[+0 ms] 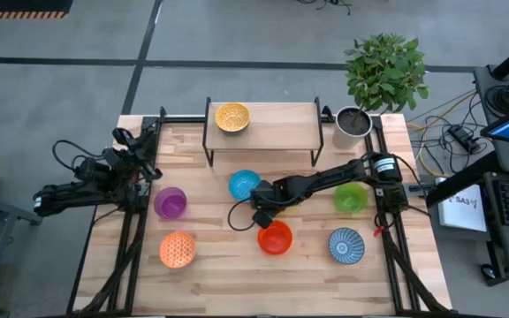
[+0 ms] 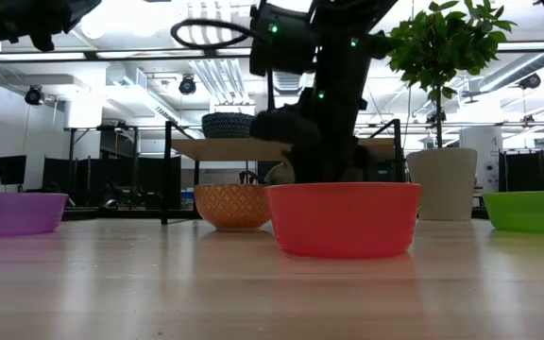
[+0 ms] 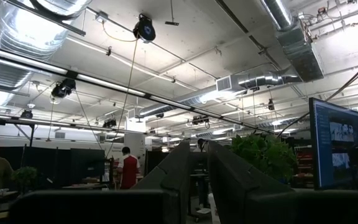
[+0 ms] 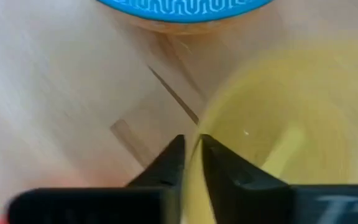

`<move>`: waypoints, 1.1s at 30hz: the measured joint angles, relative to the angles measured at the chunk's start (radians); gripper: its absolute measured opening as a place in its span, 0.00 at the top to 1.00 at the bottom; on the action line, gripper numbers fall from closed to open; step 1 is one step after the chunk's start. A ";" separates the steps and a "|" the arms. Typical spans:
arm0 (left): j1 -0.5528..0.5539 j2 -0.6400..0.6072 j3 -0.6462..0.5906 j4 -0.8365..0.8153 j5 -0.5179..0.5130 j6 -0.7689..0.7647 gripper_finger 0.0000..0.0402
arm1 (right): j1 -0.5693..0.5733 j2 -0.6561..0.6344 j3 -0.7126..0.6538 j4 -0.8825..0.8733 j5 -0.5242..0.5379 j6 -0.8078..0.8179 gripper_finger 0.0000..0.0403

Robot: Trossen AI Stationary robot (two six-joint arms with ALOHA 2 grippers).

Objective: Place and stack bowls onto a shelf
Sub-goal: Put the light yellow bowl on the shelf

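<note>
My right gripper (image 1: 263,208) reaches from the table's right to mid-table, just near of the blue bowl (image 1: 244,184), and is shut on the yellow bowl (image 4: 278,124), which the gripper mostly hides from above. The patterned gold bowl (image 1: 232,116) stands on the left end of the shelf (image 1: 281,124). On the tabletop stand the purple bowl (image 1: 170,202), the patterned orange bowl (image 1: 177,250), the red-orange bowl (image 1: 275,238), the blue-white striped bowl (image 1: 346,246) and the green bowl (image 1: 350,198). My left gripper (image 3: 199,144) waits at the table's left edge, shut, facing the room. My right gripper pinches the yellow bowl's rim (image 4: 199,118), with one finger (image 4: 225,171) inside the bowl and the other finger (image 4: 163,168) outside. The fingers come from above, pointing down. Whether the bowl's base rests on the table I cannot tell.
A grey plant pot (image 1: 353,126) with a leafy plant stands at the shelf's right end. The blue bowl's rim (image 4: 185,9) is close ahead of my right fingers. In the low view the red-orange bowl (image 2: 343,219) stands in front of the right gripper. Black frame rails run along both table sides.
</note>
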 joint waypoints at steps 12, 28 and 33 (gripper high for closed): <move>0.000 0.000 0.000 0.000 0.000 0.000 0.90 | 0.000 -0.089 0.095 -0.220 -0.061 -0.051 0.98; 0.000 -0.001 0.000 0.000 0.000 0.000 0.90 | 0.050 -0.119 0.548 -0.397 0.043 -0.420 0.98; 0.000 -0.001 0.000 0.000 0.000 0.000 0.90 | 0.001 -0.119 0.610 -0.493 0.212 -0.500 0.98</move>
